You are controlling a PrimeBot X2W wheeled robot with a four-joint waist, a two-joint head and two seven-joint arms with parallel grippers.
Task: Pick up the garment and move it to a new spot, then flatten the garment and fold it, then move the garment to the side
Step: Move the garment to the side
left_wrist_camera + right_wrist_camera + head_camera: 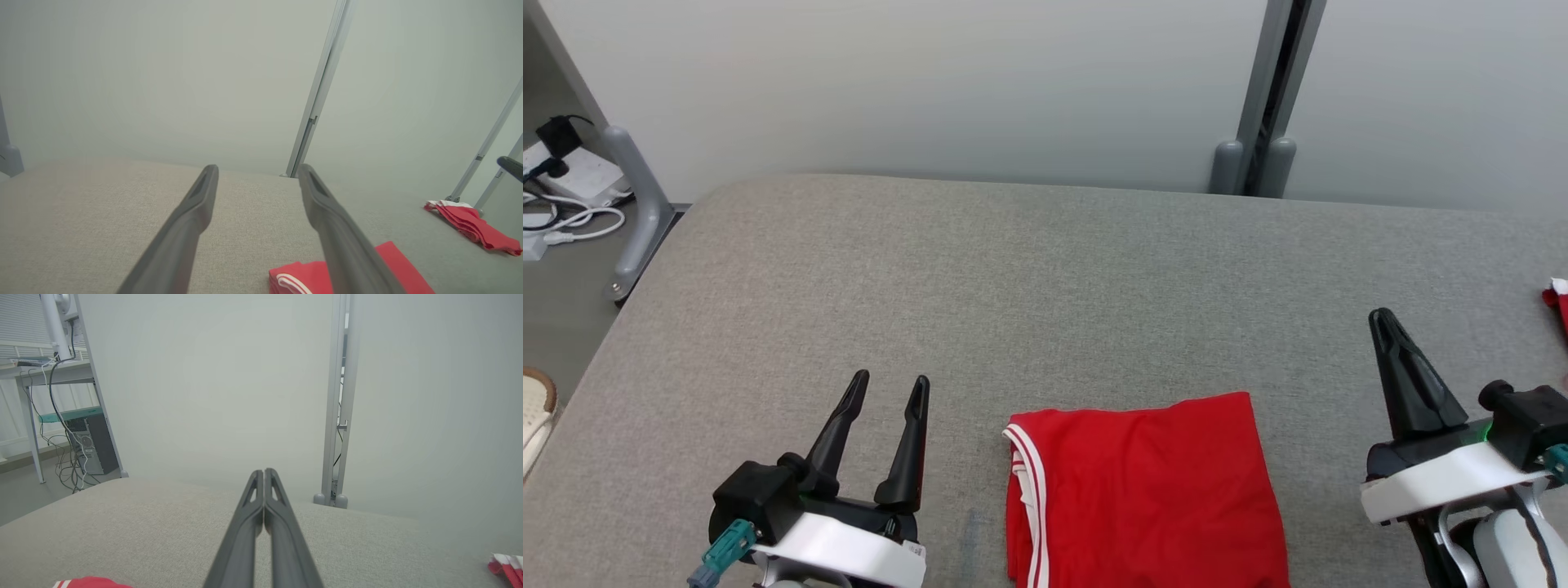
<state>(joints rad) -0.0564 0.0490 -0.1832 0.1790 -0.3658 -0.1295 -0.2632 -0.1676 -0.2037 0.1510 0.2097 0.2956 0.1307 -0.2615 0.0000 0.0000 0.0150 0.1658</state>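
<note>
A red garment (pixel 1147 490) with white stripe trim lies folded into a neat rectangle on the grey table (pixel 1045 278), at the near edge between my two arms. Its folded corner (pixel 302 279) sits low in the left wrist view, partly behind a finger. My left gripper (pixel 890 388) rests to the garment's left, open with nothing between its fingers (pixel 196 204). My right gripper (pixel 1382 318) stands well to the garment's right, shut and empty, its two fingers (pixel 264 486) pressed together. Neither gripper touches the garment.
A second red and white cloth (pixel 470 222) lies at the table's far right edge (pixel 1556 298). Behind the table are a pale wall and a grey post (pixel 1262 90). Cables and a metal leg (pixel 637 204) are on the floor to the left.
</note>
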